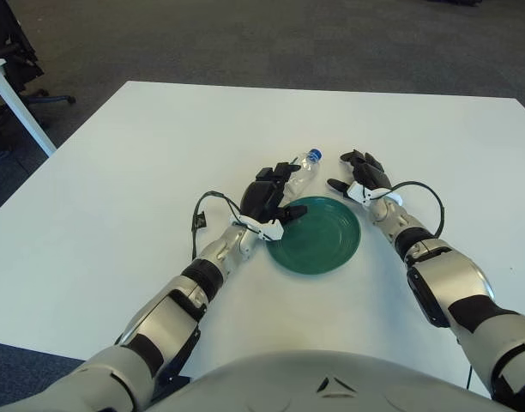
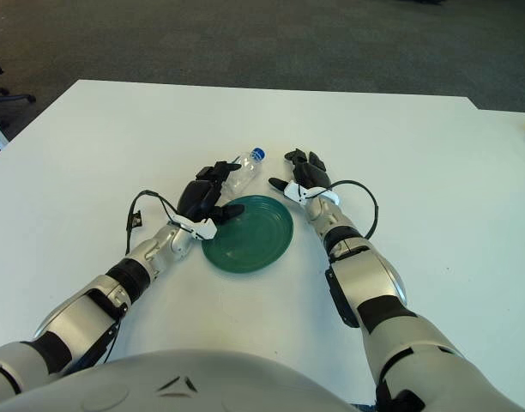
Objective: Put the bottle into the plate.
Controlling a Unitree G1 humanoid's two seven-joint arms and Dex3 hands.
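Observation:
A small clear bottle [image 1: 305, 168] with a blue cap [image 1: 315, 155] is tilted, its cap pointing away and to the right. My left hand [image 1: 287, 191] is shut on its lower end, just past the far-left rim of the dark green plate [image 1: 322, 240]. The thumb reaches over that rim. The bottle's base is hidden behind the fingers. It sits beyond the plate's far-left edge, not over its middle. My right hand [image 1: 359, 175] shows at the plate's far-right rim, fingers spread and holding nothing.
The white table [image 1: 117, 172] stretches wide on all sides of the plate. A black cable [image 1: 201, 213] loops off my left wrist. Off the table at far left are another white table's leg [image 1: 18, 107] and an office chair [image 1: 9, 43].

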